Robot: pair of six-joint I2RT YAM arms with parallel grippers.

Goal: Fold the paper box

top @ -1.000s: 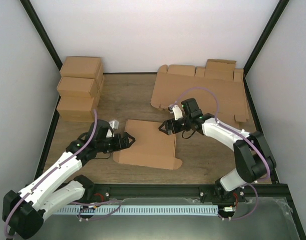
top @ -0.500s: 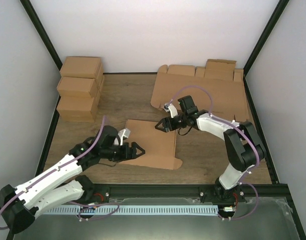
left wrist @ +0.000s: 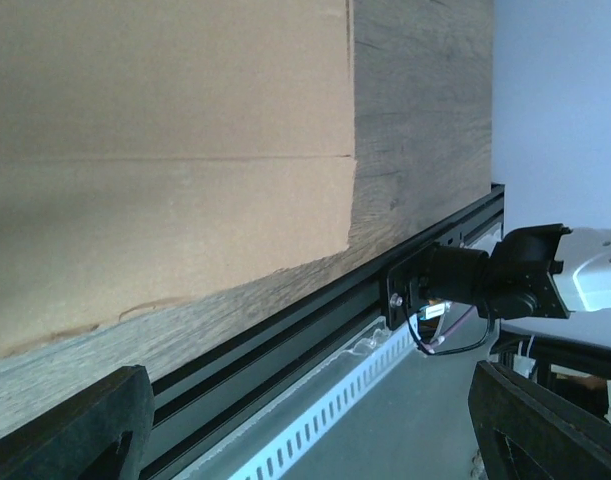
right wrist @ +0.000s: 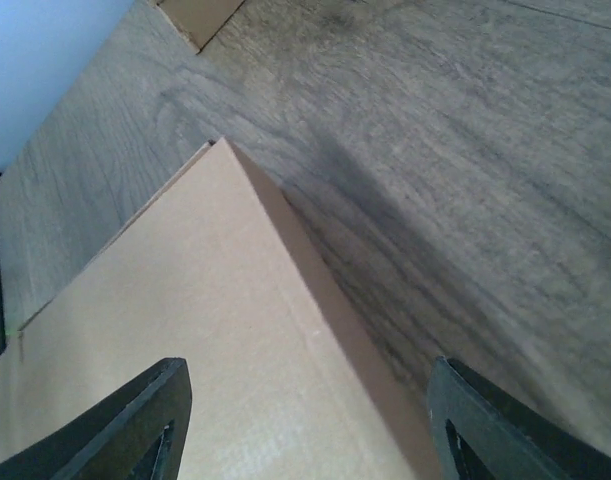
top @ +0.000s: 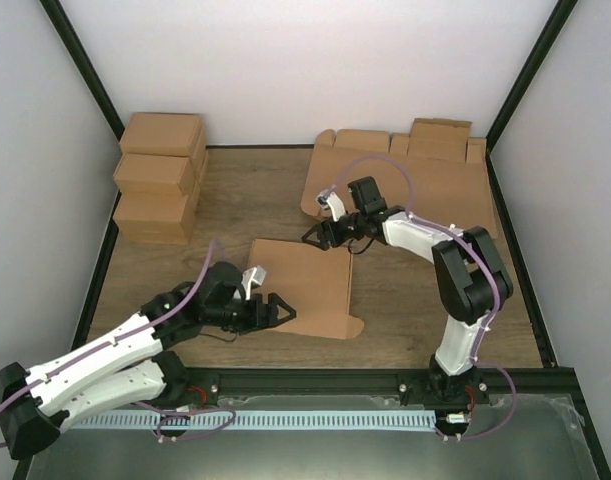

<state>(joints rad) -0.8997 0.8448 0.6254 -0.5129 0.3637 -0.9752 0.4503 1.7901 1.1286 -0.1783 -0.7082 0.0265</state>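
Top external: logged paper box point(top: 303, 288) lying flat mid-table point(top: 235, 200); found left gripper point(top: 282, 310) over the paper box's near-left edge, fingers spread wide, gripping nothing; found right gripper point(top: 310, 238) at its far edge, fingers apart, empty; noted sheaf of blanks point(top: 405, 185) behind-right of the paper box, stacked folded boxes point(top: 160, 175) behind-left.

Left wrist: saw paper box point(left wrist: 165, 150) flat on wood, beyond the widely parted fingers.

Right wrist: saw paper box point(right wrist: 215, 360) corner lying between the widely parted fingers; cannot tell contact.
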